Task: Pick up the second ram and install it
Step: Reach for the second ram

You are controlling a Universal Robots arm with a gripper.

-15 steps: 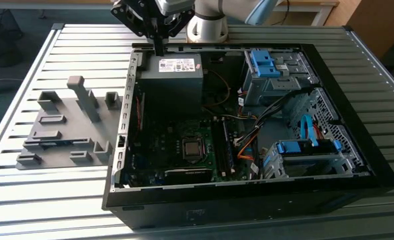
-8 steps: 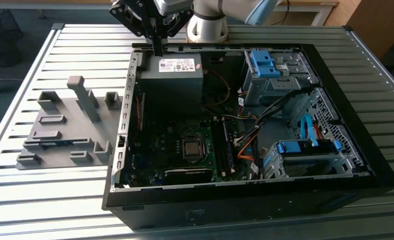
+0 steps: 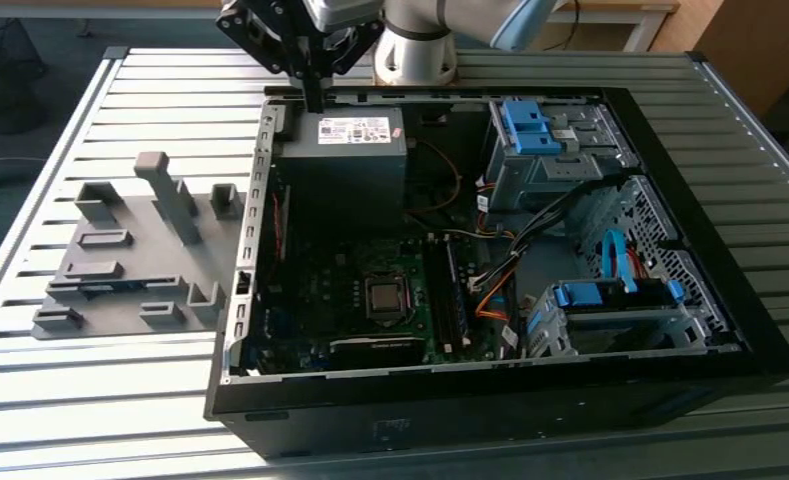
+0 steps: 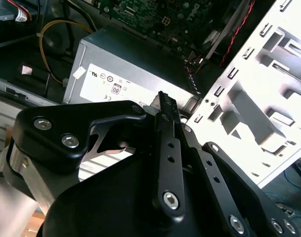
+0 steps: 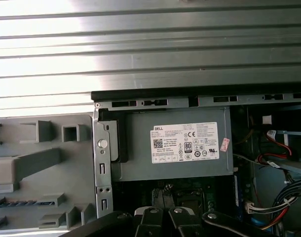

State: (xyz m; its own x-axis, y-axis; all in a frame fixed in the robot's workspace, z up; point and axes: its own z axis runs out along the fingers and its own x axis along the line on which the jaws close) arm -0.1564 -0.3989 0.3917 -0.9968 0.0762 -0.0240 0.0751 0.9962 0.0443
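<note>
In the exterior view the gripper hangs over the far rim of the uncovered computer case. Its black fingers are drawn together into one slim bar with nothing seen between them, and the tip is just above the power supply. Toward the exterior view's left there is free room: the slatted table lies bare up to the grey holder tray. The second ram appears as a thin dark-bluish strip lying low in a slot of that tray, well apart from the gripper. It is too slim here to make out chips. Inside the case, cables and drive cages crowd the exterior view's right. The motherboard is dim, and what stands in its memory slots is hard to tell.

In the second wrist view the gripper's links converge on one narrow tip above the power supply's labelled face. The tray is washed out to white and cut off at the frame.

In the first wrist view the case's rear rim runs straight across, with table slats beyond it and the power supply tucked just inside. The tray sits beside the case wall; whether they touch I cannot tell. The ram shows edge-on as a notched dark strip, partly cut off by the frame. The gripper's black links hide the board beneath.
</note>
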